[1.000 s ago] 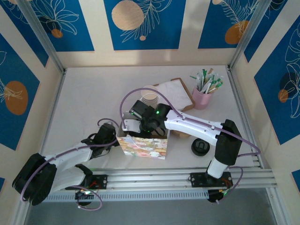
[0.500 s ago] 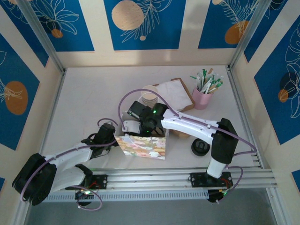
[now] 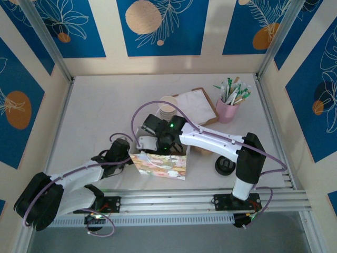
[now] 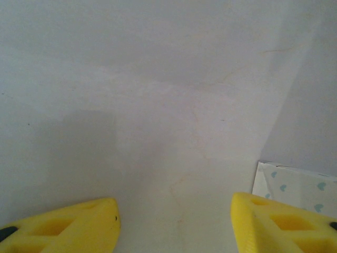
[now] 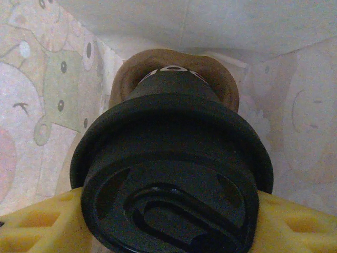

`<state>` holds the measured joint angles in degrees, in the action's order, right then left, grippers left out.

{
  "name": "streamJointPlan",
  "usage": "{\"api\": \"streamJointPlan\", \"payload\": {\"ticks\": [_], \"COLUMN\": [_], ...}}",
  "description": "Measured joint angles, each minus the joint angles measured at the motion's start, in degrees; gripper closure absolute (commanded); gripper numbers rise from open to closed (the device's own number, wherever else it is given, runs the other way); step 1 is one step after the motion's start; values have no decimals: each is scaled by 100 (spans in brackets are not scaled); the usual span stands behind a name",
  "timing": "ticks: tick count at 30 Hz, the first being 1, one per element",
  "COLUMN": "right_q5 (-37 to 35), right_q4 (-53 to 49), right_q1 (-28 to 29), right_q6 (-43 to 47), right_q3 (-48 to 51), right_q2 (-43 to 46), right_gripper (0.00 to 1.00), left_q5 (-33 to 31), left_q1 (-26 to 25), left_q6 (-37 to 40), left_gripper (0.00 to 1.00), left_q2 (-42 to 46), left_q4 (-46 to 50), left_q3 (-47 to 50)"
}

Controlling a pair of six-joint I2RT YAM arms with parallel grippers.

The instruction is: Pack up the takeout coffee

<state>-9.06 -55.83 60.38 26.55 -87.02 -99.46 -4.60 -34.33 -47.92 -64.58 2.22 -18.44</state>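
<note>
Yellow-fingered, the left gripper [image 4: 175,210] stands a little open and holds nothing, just beside the flowered paper bag [image 3: 160,166]. Since a second ago the right gripper [image 5: 168,196] has stayed in this bag, closed on the takeout coffee [image 5: 174,153]. I judge the packing nearly done. I count one bag, one stack of cream cups [image 3: 168,107], one separate black lid [image 3: 225,166] and one pink cup [image 3: 227,109].

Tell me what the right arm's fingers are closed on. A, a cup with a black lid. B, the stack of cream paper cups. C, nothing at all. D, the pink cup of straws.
A: in the right wrist view the right arm's yellow fingers press on both sides of the takeout coffee cup with its black lid, down inside the patterned bag.
</note>
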Motion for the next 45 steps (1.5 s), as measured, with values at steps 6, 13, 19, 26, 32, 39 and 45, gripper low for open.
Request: {"api": "streamJointPlan", "payload": {"ticks": [6,13,19,26,32,39,45], "right_q5": [-26,-44,74,90,144,199,210], "right_q4": [-138,-254,-343,-529,-564,-575,-570], "right_q1": [0,0,-17,-50,-81,-127,-129], "right_q6": [-2,-7,-70,-155,-179,-221,-262], "right_q3": [-170,-289,-321,-321,-319,-317,-315], "right_q2": [0,76,184,94,-186,-240,-240], "right_gripper": [44,44,44,45,45,45,45], "left_q5": [2,2,2,2,2,2,2], "left_q1": [-11,-22,-31,-31,-37,-42,-44], "left_q6": [9,33,42,42,42,42,42], "left_gripper": [40,40,39,39,39,39,39], "left_q2": [0,0,0,0,0,0,0], "left_q4": [4,2,0,0,0,-2,-7], "left_q3": [-7,-9,-11,-13,-15,-15,-15]}}
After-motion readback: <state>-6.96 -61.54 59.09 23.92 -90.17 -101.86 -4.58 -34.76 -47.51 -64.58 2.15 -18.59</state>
